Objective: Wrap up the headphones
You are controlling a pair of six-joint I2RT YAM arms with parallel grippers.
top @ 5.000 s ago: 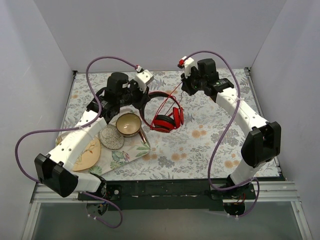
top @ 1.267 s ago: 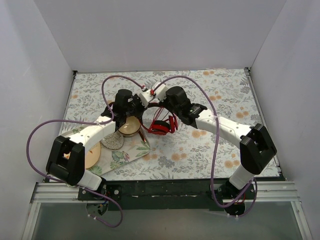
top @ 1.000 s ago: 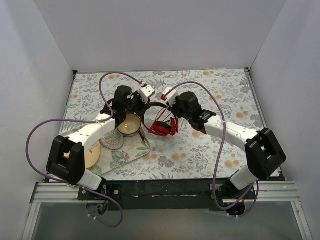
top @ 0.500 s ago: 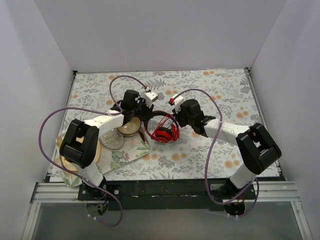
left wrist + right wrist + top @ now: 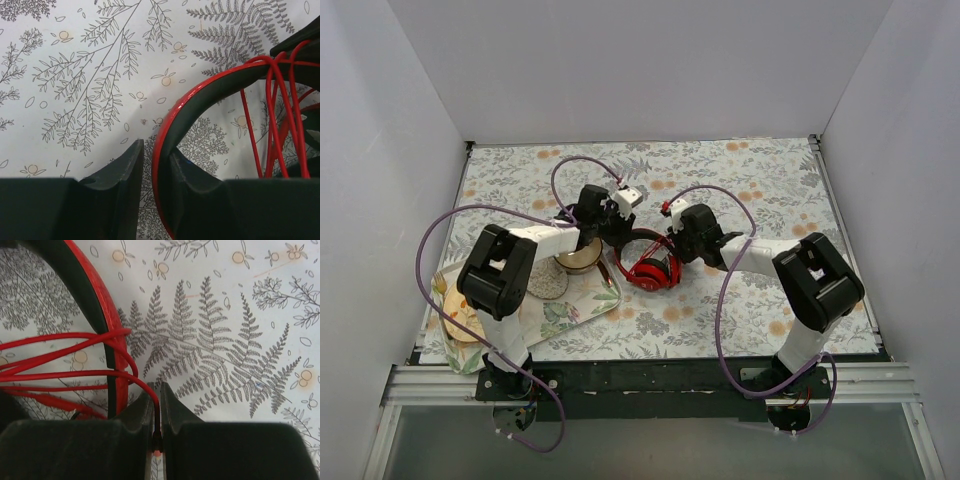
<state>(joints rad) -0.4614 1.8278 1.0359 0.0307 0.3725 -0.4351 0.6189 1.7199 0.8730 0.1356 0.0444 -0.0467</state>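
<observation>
The red headphones (image 5: 653,268) lie on the floral cloth at the table's middle, ear cups folded together. The thin red cable is looped several times over the headband. My left gripper (image 5: 621,231) is at the headband's left side. In the left wrist view my left gripper (image 5: 156,150) has its jaws open round the red, black-lined headband (image 5: 200,97), with cable loops (image 5: 272,100) to the right. My right gripper (image 5: 673,243) is just right of the headband. In the right wrist view my right gripper (image 5: 156,387) is shut on the cable (image 5: 75,374) near its end, beside the headband (image 5: 95,295).
A floral tray (image 5: 585,305) lies left of the headphones with a tan bowl (image 5: 578,250) and a grey disc (image 5: 545,280) on it. A wooden plate (image 5: 460,312) sits at the far left. White walls close three sides.
The right gripper has carried the cable round the headband and come down close beside it. Both grippers and the headphones have moved slightly nearer and lower over the last second.
</observation>
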